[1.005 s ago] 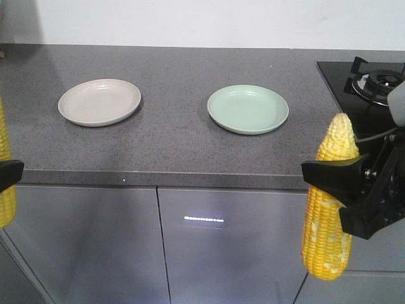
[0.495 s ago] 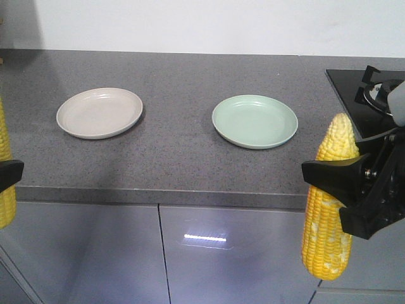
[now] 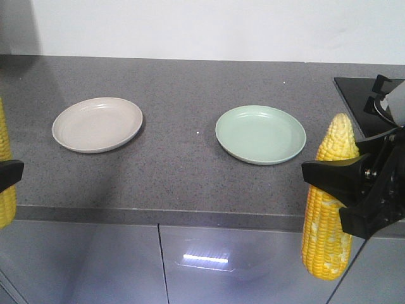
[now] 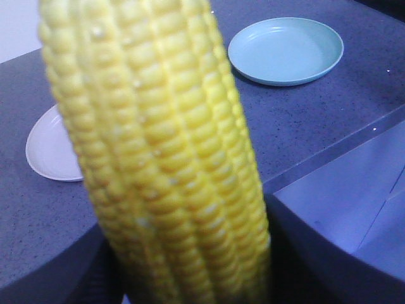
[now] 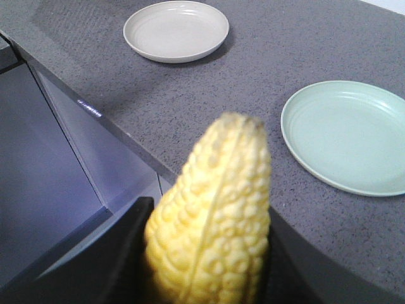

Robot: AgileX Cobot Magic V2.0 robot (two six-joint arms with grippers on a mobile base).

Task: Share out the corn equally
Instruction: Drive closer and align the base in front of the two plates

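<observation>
A yellow husked corn cob with pale kernel patches (image 3: 326, 215) stands upright, pointed tip up. It is clamped around its middle by the black right gripper (image 3: 338, 193), in front of the counter's edge at the right. A second yellow cob (image 3: 4, 202) stands upright at the left border of the front view, clasped by the black left gripper (image 3: 9, 175). Both are held in the air, nearer the camera than the plates. On the speckled grey stone countertop (image 3: 177, 82) lie a round beige plate (image 3: 97, 124) on the left and a round pale green plate (image 3: 260, 134) on the right, well apart. A black hob (image 3: 357, 92) occupies the counter's far right, and grey cabinet fronts (image 3: 221, 266) run beneath.
</observation>
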